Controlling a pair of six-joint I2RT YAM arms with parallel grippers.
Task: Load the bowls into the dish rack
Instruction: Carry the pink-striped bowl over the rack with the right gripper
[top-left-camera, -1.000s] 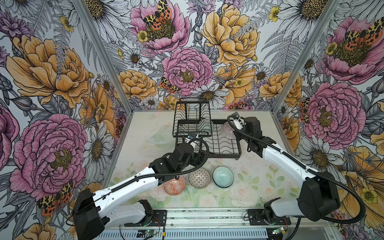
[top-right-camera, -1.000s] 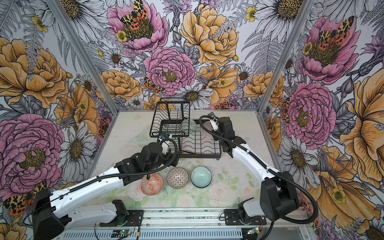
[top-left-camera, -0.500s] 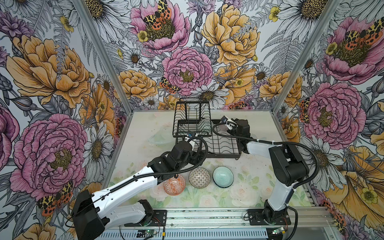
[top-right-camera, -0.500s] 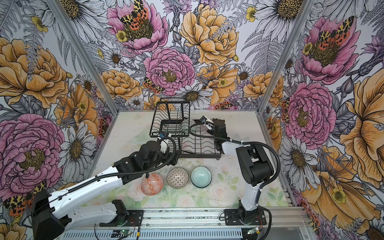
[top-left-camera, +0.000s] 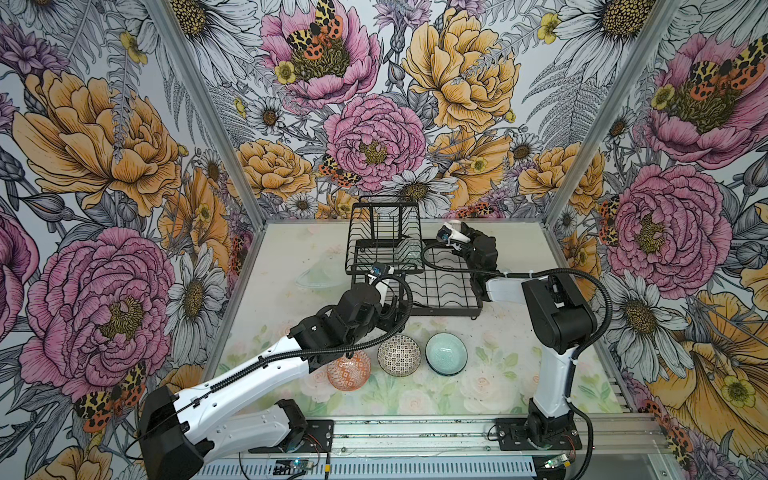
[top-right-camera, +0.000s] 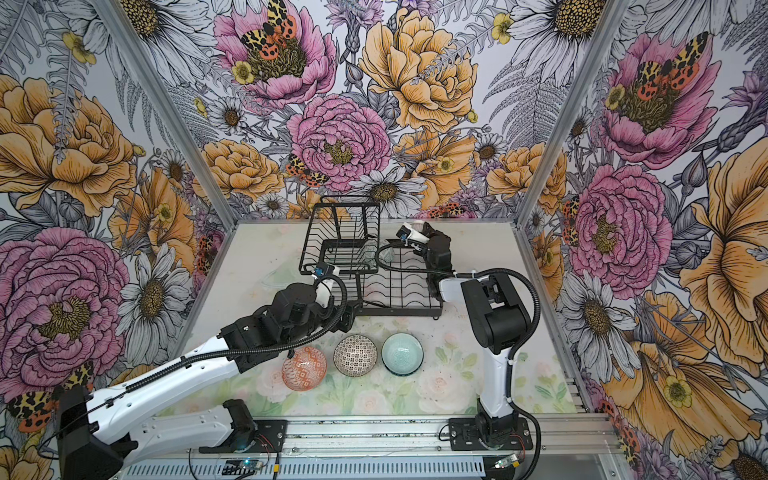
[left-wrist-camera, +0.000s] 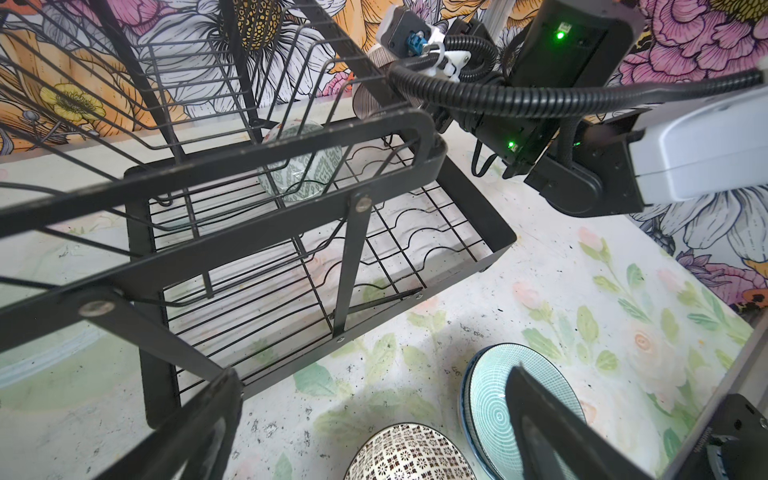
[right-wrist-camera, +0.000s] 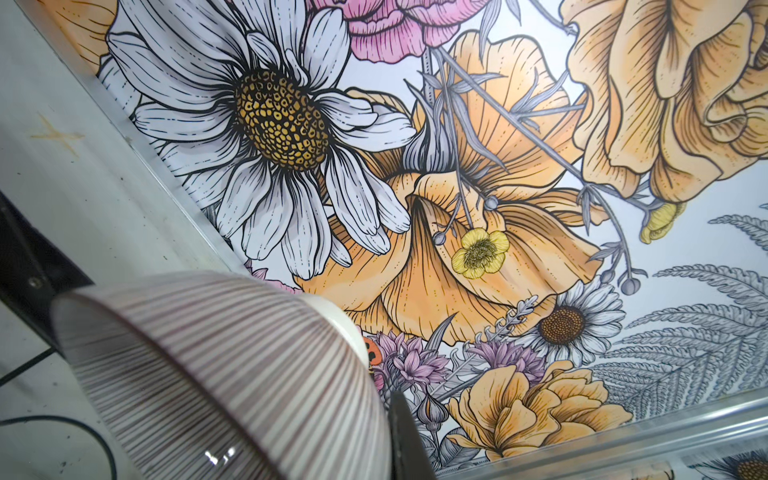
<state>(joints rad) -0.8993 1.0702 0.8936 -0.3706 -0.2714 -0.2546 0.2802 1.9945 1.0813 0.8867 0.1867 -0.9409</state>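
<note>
We log right gripper (right-wrist-camera: 392, 440) clamped on pink ribbed bowl (right-wrist-camera: 208, 374), arm just folded back near dish rack (top-left-camera: 449, 286) far-right corner, bowl unplaced; left gripper (left-wrist-camera: 374, 374) apart.

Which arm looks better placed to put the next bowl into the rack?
Probably right: the right gripper is shut on the pink ribbed bowl by the dish rack; the left gripper is open and empty.

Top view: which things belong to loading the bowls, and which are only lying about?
Job: rack; orange bowl; black-white bowl; teal bowl; green bowl inside the rack; striped bowl, held up.
Not the job: flowered walls; front rail; pale shape left of the rack, perhaps only print.
</note>
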